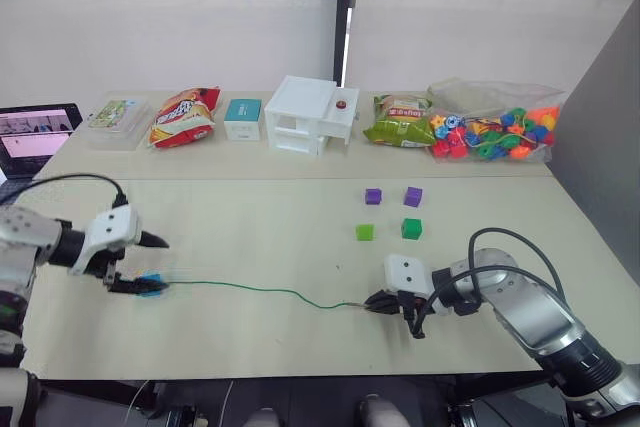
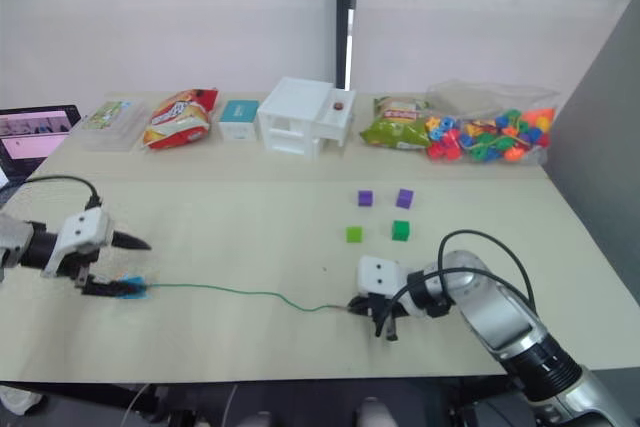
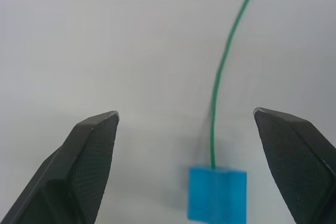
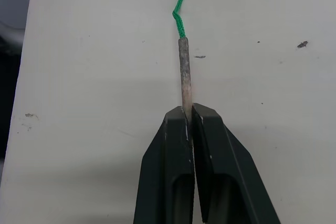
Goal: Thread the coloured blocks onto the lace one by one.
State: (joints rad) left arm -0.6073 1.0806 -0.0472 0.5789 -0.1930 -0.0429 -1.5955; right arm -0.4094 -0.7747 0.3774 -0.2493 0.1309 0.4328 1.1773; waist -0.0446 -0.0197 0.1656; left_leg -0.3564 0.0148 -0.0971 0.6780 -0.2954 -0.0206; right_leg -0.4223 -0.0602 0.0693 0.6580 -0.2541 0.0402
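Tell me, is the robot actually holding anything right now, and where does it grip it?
Yes. The right gripper is shut on the lace, pinching its stiff grey tip. The left gripper is open and holds nothing; the blue block on the lace lies between its fingers.

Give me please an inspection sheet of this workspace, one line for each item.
Surface: beige table.
Job's things: lace lying across the table; blue block on its end; two purple blocks, light green block, dark green block loose.
Clutter: snack bags, white box, bag of beads.
Grippers: left gripper open around the blue block; right gripper shut on the lace tip.
Cables: black, on both arms.
Surroundings: laptop, white wall.
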